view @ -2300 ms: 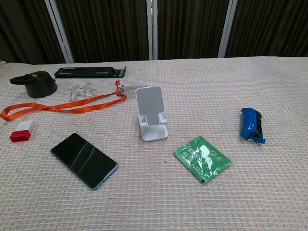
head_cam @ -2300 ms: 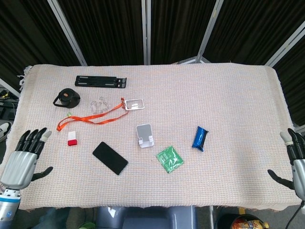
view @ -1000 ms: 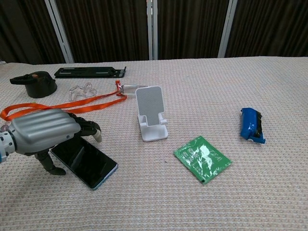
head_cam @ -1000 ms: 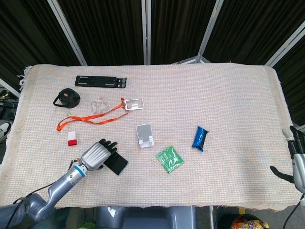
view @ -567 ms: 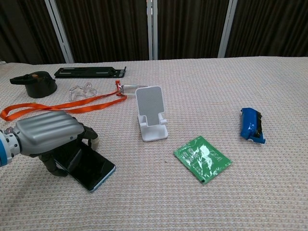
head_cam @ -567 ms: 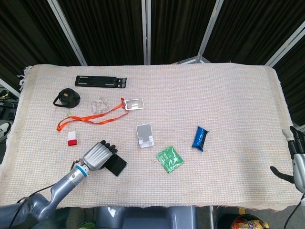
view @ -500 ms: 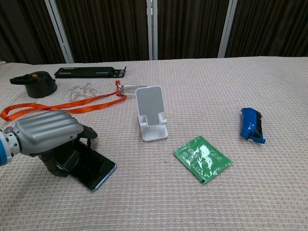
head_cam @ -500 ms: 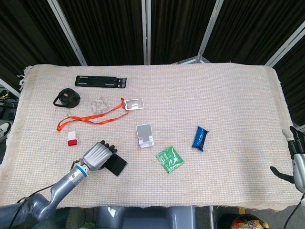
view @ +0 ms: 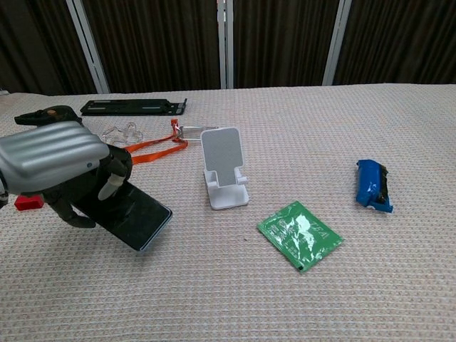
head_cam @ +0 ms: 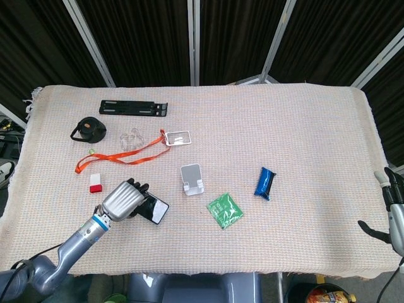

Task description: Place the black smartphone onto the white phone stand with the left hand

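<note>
left hand: wrapped round near end of black smartphone, raised clear of cloth, tilted | handling: judged rigid, thin, glossy, slip-prone; best gripped by long edges | white phone stand: beyond, apart, upright, unoccupied | right hand: above right table edge, spread, holding nothing
</note>
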`<state>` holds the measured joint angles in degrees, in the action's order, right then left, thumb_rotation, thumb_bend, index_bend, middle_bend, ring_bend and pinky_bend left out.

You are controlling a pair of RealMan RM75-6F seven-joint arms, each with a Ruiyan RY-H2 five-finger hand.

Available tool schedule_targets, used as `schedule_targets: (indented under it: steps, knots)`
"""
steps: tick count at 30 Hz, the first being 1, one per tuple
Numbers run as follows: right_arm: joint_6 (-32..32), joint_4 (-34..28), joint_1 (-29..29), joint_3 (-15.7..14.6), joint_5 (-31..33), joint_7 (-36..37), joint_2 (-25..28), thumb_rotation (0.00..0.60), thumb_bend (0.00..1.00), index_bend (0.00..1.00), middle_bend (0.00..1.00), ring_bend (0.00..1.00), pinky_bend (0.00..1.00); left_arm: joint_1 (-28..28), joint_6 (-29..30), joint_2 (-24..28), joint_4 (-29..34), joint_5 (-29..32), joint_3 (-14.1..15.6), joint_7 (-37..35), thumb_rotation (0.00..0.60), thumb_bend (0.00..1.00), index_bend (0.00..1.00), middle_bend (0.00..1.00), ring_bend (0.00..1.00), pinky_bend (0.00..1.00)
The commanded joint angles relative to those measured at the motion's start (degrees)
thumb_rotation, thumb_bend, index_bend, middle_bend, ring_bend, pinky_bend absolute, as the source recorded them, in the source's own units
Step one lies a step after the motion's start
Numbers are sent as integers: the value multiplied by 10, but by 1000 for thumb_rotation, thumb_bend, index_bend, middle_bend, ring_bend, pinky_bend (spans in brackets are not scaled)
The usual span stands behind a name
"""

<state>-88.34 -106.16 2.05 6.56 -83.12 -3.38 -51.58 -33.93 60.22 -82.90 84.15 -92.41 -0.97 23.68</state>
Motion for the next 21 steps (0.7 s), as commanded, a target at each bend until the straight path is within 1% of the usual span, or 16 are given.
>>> schedule_targets:
  steps: [1, 5, 7, 9, 12, 15, 19, 21]
  knots:
    - [-3, -1, -2, 0, -2, 7, 4, 600, 0, 0, 0, 0, 0, -6, 18, 38, 41, -15, -12, 30, 600, 0, 626, 419, 457, 438]
    - [-4, 0, -3, 1, -2, 13, 6, 600, 0, 0, 0, 0, 0, -15, 36, 53, 57, -37, -22, 46, 600, 0, 626, 419, 457, 453]
    - [-3, 0, -2, 1, -1, 15, 7, 600, 0, 0, 0, 0, 0, -25, 48, 57, 59, -58, -31, 60, 600, 0, 626, 419, 457, 454]
    - [-2, 0, -1, 2, 0, 16, 7, 600, 0, 0, 0, 0, 0, -44, 62, 56, 47, -94, -44, 82, 600, 0, 626, 419, 457, 453]
    - [-1, 0, -1, 3, 2, 17, 8, 600, 0, 0, 0, 0, 0, -70, 68, 50, 17, -131, -54, 100, 600, 0, 629, 419, 457, 454]
    - [-1, 1, -1, 4, 6, 18, 8, 600, 0, 0, 0, 0, 0, -102, 56, 43, -19, -161, -62, 115, 600, 0, 636, 419, 457, 453]
    - [1, 2, 0, 5, 11, 18, 7, 600, 0, 0, 0, 0, 0, -132, 31, 38, -47, -175, -69, 133, 600, 0, 643, 419, 457, 453]
    - [5, 0, 1, 7, 14, 21, 8, 600, 0, 0, 0, 0, 0, -160, -12, 36, -64, -172, -78, 162, 600, 0, 645, 419, 457, 453]
